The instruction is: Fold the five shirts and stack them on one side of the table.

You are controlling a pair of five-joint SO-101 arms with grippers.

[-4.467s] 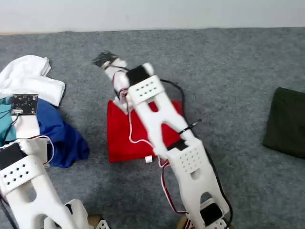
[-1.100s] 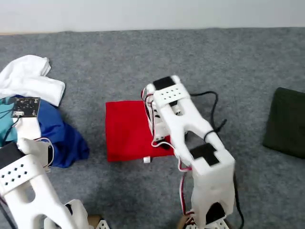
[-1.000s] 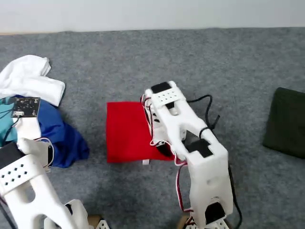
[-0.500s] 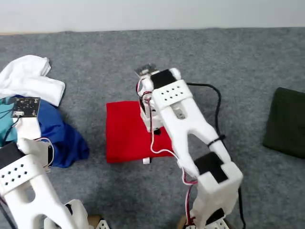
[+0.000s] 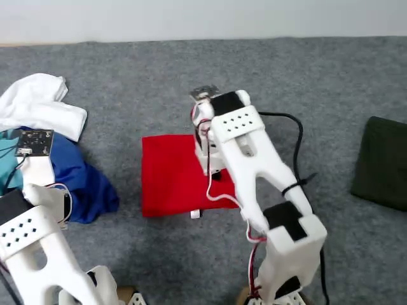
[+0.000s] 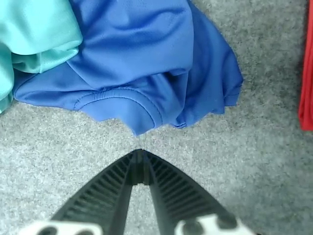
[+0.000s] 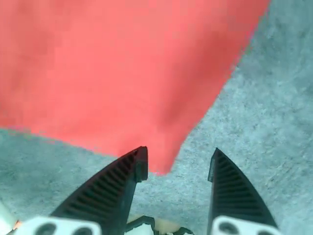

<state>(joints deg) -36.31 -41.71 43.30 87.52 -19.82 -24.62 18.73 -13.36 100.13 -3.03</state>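
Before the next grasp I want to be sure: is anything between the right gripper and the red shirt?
Nothing visible stands between them. The right gripper is open at the red shirt corner, with grey carpet beside it.

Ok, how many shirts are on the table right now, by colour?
White crumpled shirt: 1
Teal crumpled shirt: 1
Blue crumpled shirt: 1
Red folded shirt: 1
Dark folded shirt: 1
Total: 5

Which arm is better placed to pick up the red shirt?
Right. The right tool, open, is over a corner of the red shirt. The left tool, shut, is near the blue shirt, away from the red one.
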